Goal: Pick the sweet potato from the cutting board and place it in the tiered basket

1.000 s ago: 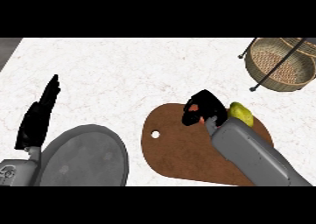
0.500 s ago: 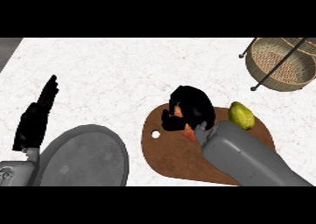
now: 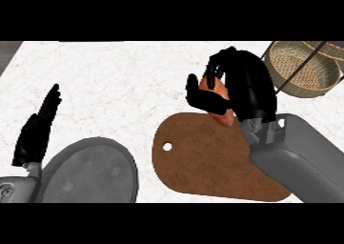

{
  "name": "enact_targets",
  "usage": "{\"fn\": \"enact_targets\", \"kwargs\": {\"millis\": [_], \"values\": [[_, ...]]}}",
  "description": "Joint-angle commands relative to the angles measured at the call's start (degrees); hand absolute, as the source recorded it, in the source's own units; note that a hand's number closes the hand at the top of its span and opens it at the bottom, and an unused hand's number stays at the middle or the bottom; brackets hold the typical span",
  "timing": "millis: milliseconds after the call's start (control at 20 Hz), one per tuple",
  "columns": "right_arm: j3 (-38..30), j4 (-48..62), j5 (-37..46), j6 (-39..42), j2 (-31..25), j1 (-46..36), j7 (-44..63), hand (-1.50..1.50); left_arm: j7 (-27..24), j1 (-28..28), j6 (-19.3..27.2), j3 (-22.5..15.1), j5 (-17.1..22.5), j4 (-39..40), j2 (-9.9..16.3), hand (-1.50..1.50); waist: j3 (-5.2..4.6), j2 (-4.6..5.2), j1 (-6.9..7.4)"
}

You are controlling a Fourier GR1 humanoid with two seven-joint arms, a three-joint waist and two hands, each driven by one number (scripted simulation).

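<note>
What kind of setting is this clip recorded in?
Most likely a kitchen counter: a pale speckled countertop carries a brown wooden cutting board, a grey plate and a wicker tiered basket.

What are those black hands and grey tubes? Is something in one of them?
Those are a robot's arms, seen from a camera in its head looking down at a kitchen counter. The right hand has its fingers curled round an orange sweet potato, holding it above the top of the brown cutting board. The left hand rests open at the left side, fingers up, beside a grey plate. The wicker tiered basket, where the sweet potato should go, stands at the top right.
</note>
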Motion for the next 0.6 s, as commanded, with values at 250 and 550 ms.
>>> {"fn": "enact_targets", "kwargs": {"millis": [250,550], "values": [[-9.9,-5.5,3.1,12.1,-12.3,-4.7,2.3,1.5,0.3,-2.9,-0.9,1.4,-0.1,2.2,-0.4,0.0,-0.03,0.28,0.23],[-20.8,5.0,-4.1,15.8,-10.2,-8.4,-7.1,1.5,4.2,0.0,-1.4,0.3,-1.4,-4.8,-0.8,0.0,0.02,0.41,1.51]]}}
